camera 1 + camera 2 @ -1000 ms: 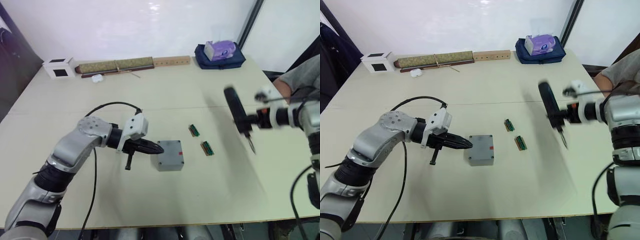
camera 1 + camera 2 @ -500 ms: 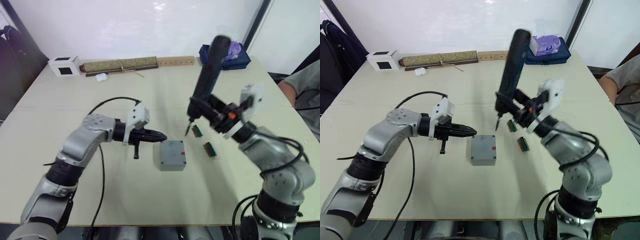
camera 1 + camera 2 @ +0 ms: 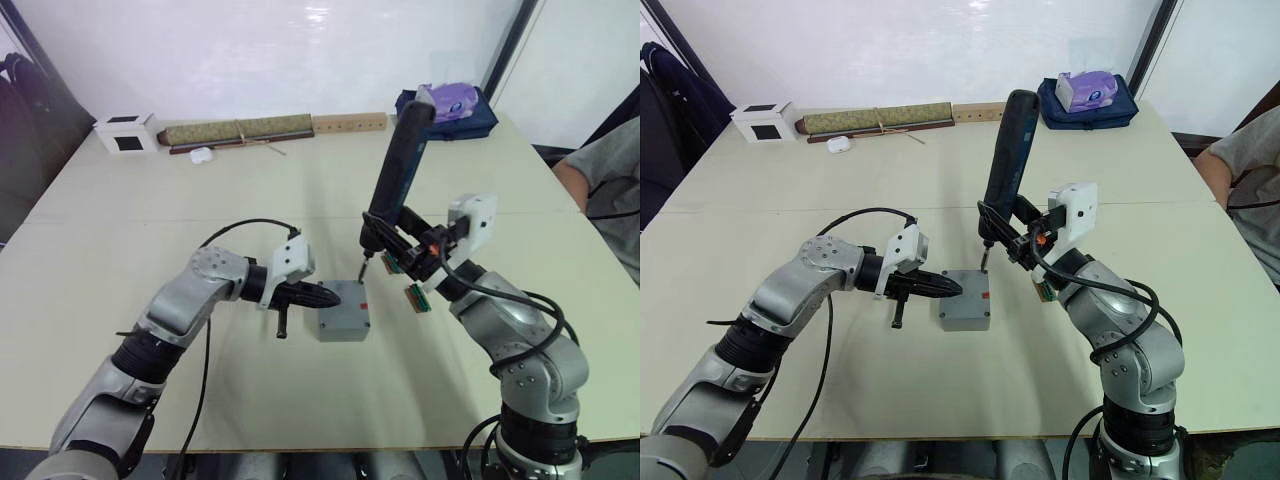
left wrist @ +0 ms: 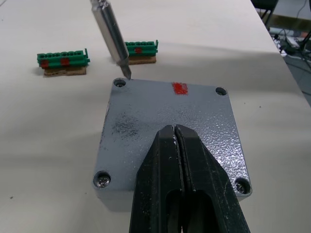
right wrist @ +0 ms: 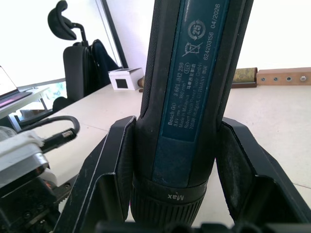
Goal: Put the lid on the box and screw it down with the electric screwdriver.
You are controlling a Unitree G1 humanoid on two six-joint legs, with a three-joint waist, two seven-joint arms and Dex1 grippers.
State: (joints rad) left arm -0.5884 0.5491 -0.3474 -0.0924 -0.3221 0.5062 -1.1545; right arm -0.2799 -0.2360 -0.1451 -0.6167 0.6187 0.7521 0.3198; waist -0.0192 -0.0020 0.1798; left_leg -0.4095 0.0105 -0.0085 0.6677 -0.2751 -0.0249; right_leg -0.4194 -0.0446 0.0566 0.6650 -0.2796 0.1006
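The grey lid (image 4: 146,111) lies flat on the grey box (image 3: 338,331) at the table's middle, with a red mark near its right edge and screw holes at its corners. My left gripper (image 4: 175,128) is shut, and its tips rest on the lid's top. My right gripper (image 3: 396,238) is shut on the electric screwdriver (image 3: 396,175), a long black tool held upright just right of the box. Its metal bit (image 4: 112,36) points down, with the tip right beside one far corner hole of the lid.
Two green terminal strips (image 4: 63,59) lie just right of the box. Along the table's back edge are a white cube (image 3: 125,132), a rolled mat (image 3: 235,131), a wooden strip (image 3: 348,122) and a blue bag (image 3: 445,115). A person (image 3: 600,175) sits at the right.
My right arm has swung the screwdriver in from the right, stood it upright and lowered the bit to the lid's corner. My left gripper has moved onto the lid.
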